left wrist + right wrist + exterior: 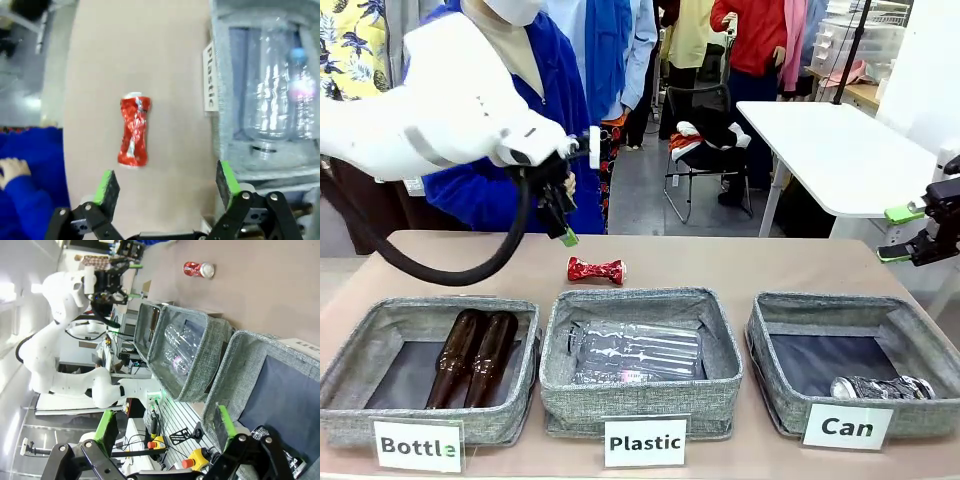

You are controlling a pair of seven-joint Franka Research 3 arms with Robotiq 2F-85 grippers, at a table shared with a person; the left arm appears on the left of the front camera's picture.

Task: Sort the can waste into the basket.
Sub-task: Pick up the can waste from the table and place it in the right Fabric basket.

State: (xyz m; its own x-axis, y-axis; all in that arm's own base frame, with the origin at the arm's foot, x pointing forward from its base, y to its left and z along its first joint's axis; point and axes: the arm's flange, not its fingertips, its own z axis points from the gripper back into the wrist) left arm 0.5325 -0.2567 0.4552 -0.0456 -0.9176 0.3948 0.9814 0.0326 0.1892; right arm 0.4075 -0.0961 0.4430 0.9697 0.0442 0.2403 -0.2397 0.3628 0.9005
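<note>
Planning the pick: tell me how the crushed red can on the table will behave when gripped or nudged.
The crushed red can probably weighs little and dents further under pressure. Its pinched middle should seat a grip, though the shiny skin may slip. Lying sideways, it might roll unevenly.

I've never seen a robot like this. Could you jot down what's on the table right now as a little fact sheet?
Red can: crushed, lying on the table beyond the Plastic basket, not yet sorted
Silver can: lying inside the Can basket
Left gripper: open, hovering near the red can, not touching it
Right gripper: open, empty, by the table's right edge
Other baskets: Bottle basket holds two brown bottles; Plastic basket holds clear bottles
</note>
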